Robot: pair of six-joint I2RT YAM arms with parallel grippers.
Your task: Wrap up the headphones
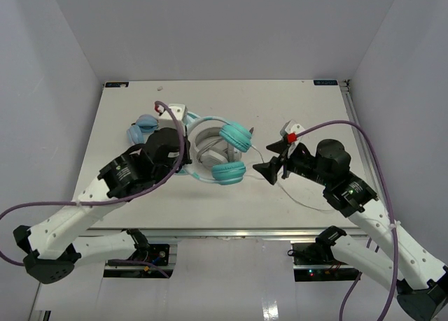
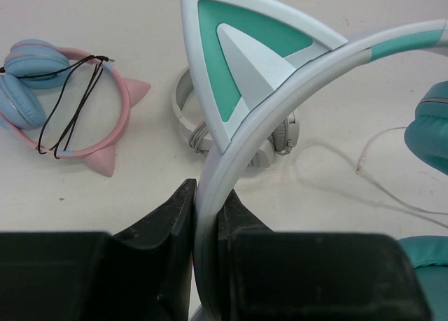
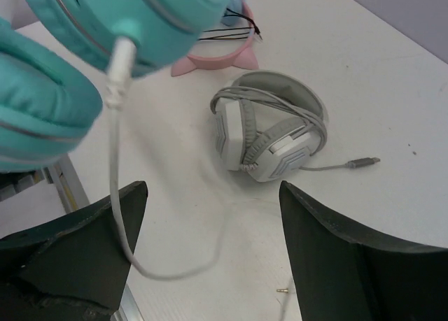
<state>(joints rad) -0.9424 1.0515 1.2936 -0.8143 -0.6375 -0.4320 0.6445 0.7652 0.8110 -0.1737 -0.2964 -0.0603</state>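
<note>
The teal headphones (image 1: 231,153) are held off the table at the middle, with the two turquoise ear cups to the right. My left gripper (image 1: 185,160) is shut on the pale headband (image 2: 210,188), just below a cat-ear point (image 2: 241,62). In the right wrist view the ear cups (image 3: 133,20) hang at upper left, and the thin whitish cable (image 3: 114,188) drops from one cup past the left finger (image 3: 98,244). My right gripper (image 1: 274,164) is open and empty, just right of the lower cup; the cable loops between its jaws (image 3: 213,223). The cable's plug (image 3: 283,289) lies on the table.
Larger grey-white headphones (image 1: 210,150) lie on the table under the teal pair and also show in the right wrist view (image 3: 269,132). Light-blue-and-pink headphones (image 1: 143,129) with a dark cable lie at back left. The table's near edge (image 1: 231,230) runs just before the arm bases.
</note>
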